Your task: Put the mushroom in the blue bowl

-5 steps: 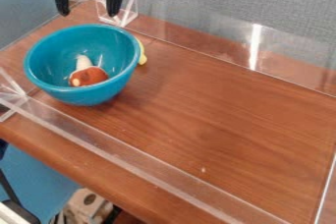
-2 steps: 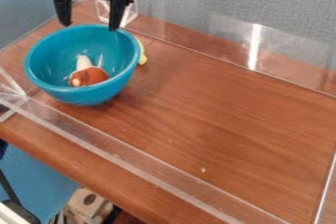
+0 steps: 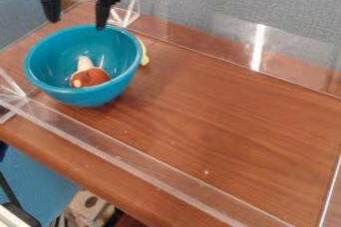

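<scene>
The blue bowl (image 3: 54, 80) stands at the left end of the wooden table. Inside it, on the bottom, lies the mushroom (image 3: 90, 75), its reddish-brown cap beside a pale stem. My gripper (image 3: 78, 11) hangs above the bowl's far rim, pointing down. Its two black fingers (image 3: 103, 12) are spread wide with nothing between them, clear of the bowl and the mushroom.
A clear acrylic wall (image 3: 160, 166) rims the brown table (image 3: 226, 107) on all sides, with taller clear panels at the back (image 3: 273, 44). A small yellow object (image 3: 144, 62) peeks out just behind the bowl's right side.
The open gripper has shifted left above the bowl's far rim and rolled slightly. The mushroom and bowl have not moved.
</scene>
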`<action>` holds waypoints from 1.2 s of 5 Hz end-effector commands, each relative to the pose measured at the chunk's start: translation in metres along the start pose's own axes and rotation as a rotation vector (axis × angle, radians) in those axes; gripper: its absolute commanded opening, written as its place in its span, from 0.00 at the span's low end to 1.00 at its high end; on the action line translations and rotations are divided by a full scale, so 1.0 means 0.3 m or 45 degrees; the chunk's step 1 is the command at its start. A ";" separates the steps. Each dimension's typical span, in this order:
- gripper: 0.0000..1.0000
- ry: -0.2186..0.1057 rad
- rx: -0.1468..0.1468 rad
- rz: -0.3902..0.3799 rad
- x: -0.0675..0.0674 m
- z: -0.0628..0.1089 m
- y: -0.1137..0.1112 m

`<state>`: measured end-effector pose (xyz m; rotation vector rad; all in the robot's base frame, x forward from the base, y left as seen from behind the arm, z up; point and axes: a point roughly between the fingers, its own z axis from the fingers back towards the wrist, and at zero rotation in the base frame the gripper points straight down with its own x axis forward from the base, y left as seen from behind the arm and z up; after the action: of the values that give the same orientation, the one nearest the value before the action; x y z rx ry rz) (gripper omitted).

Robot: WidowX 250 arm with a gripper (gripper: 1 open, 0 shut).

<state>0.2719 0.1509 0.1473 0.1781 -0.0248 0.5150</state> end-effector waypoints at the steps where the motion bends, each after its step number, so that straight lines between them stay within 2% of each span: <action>1: 0.00 -0.139 -0.025 -0.050 -0.003 0.154 -0.006; 2: 1.00 -0.139 -0.029 -0.109 -0.023 0.148 -0.046; 3: 0.00 -0.123 -0.011 -0.164 -0.024 0.064 -0.043; 4: 1.00 -0.118 -0.012 -0.191 -0.005 0.031 -0.030; 6: 1.00 -0.122 -0.088 -0.264 0.006 0.030 -0.061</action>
<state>0.2809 0.1305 0.1393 0.1231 -0.0676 0.3008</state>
